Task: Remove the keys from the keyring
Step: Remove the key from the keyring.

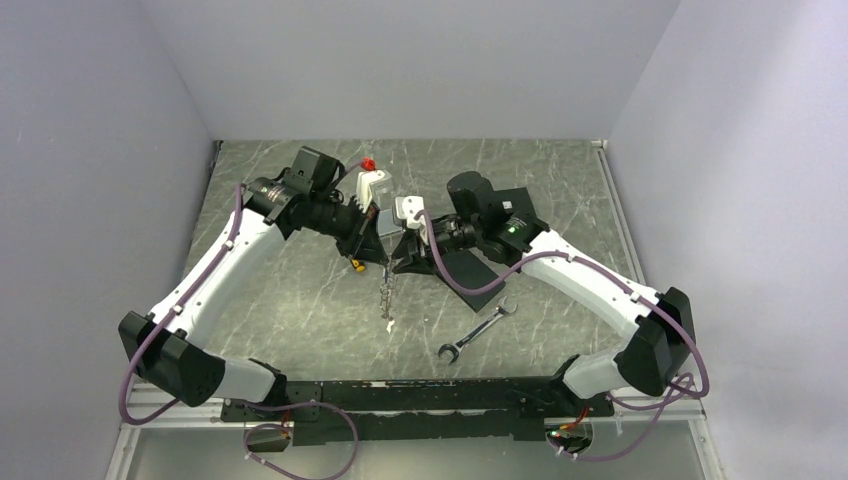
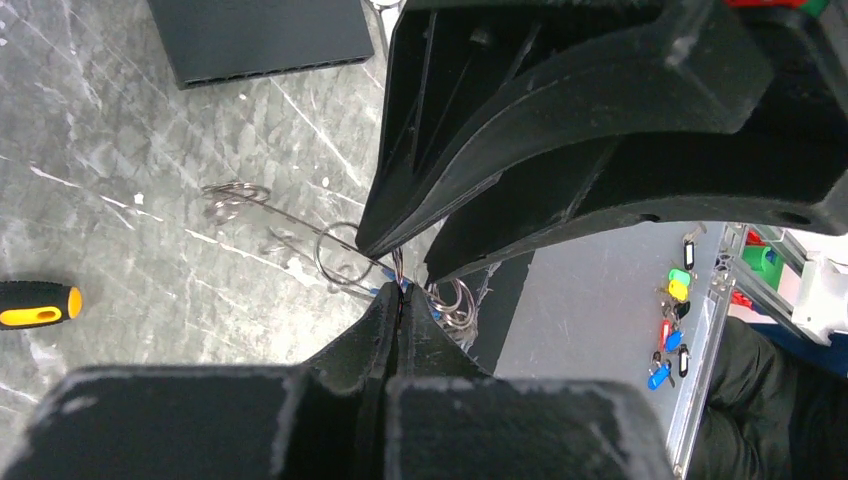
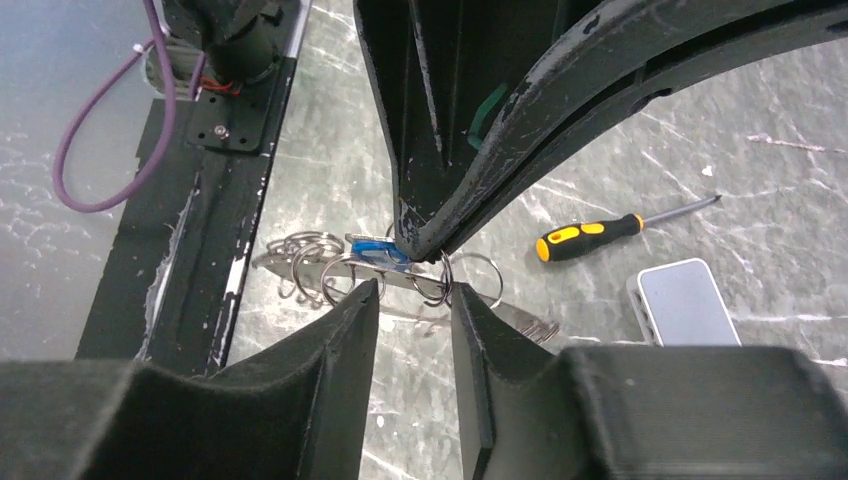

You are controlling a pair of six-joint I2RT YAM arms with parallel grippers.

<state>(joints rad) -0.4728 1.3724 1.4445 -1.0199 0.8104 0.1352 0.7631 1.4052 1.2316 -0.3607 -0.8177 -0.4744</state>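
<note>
L gripper (image 2: 400, 303) pinched shut on keyring (image 3: 432, 285), bunch dangling btwn both grippers. R gripper (image 3: 414, 305) jaws part open round keys (image 3: 515, 322), holding nothing. Light, stiff, slippery metal; pinch one of the rings.

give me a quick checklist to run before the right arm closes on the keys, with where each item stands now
1. Left gripper clamped on the keys: ok, its fingers are closed together at the blue tag.
2. Right gripper ready to close: ok, its fingers stand apart with nothing clamped.
3. A ring lined up with that gap: ok, the keyring sits just ahead of the right fingertips.
4. Keys lifted off the table: ok, the left gripper holds them well above it.
5. Screwdriver and wrench out of the way: ok, both lie apart from the keys.
</note>
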